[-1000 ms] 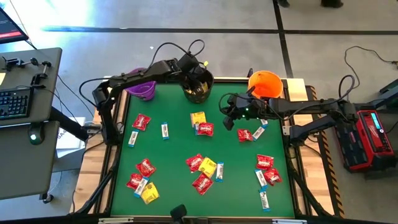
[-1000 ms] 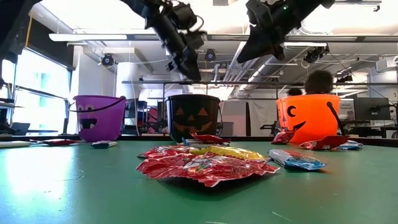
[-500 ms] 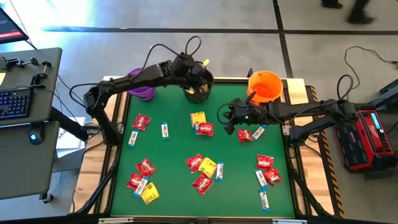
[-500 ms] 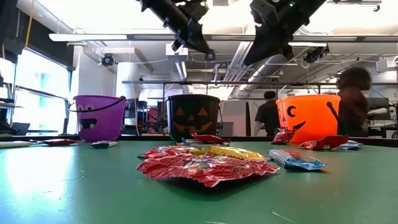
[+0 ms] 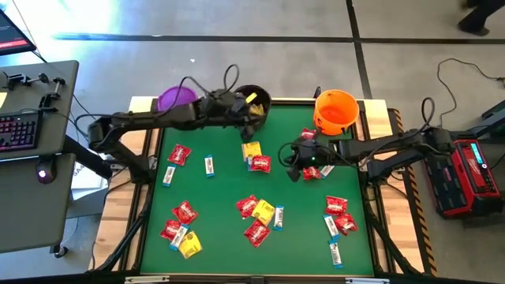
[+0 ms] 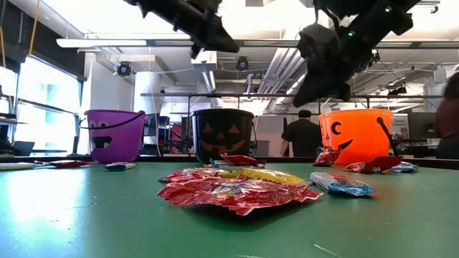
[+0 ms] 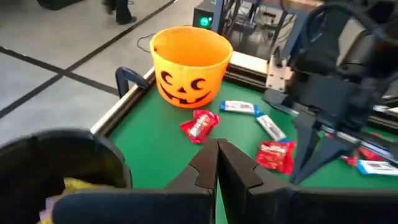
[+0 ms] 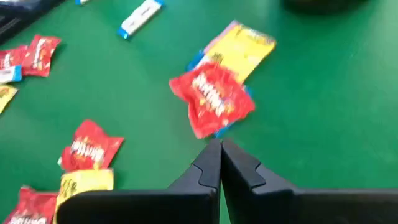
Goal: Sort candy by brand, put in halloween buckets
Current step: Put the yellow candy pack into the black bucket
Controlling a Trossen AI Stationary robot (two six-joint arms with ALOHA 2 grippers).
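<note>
Green felt covers the surface [image 5: 221, 189], and most of the candy is unsorted on it. Nearest the lower edge of the high view lie clusters of red packets [image 5: 256, 232], a yellow packet [image 5: 190, 246] at lower left and white-and-blue bars [image 5: 335, 253] at lower right. Mid-frame sit a red packet [image 5: 260, 163] overlapping a yellow packet [image 5: 251, 149], with a lone bar [image 5: 209, 165] and another red packet [image 5: 179, 154] to their left.

The right gripper [image 5: 290, 153] hovers just right of that red-and-yellow pair, its jaws pressed together and empty — the right wrist view shows the red packet just ahead of them. The left gripper [image 5: 246, 121] hangs beside the black bucket [image 5: 254, 96] at upper centre, jaws likewise closed with nothing between them.

Along the top edge stand the purple bucket [image 5: 175, 99] at left and the orange bucket [image 5: 336, 110] at right. Yellow wrappers [image 5: 252, 99] show inside the black one, so the yellow sort seems begun — the contents of the other two cannot be made out. By my estimate, nearly all the work remains.
</note>
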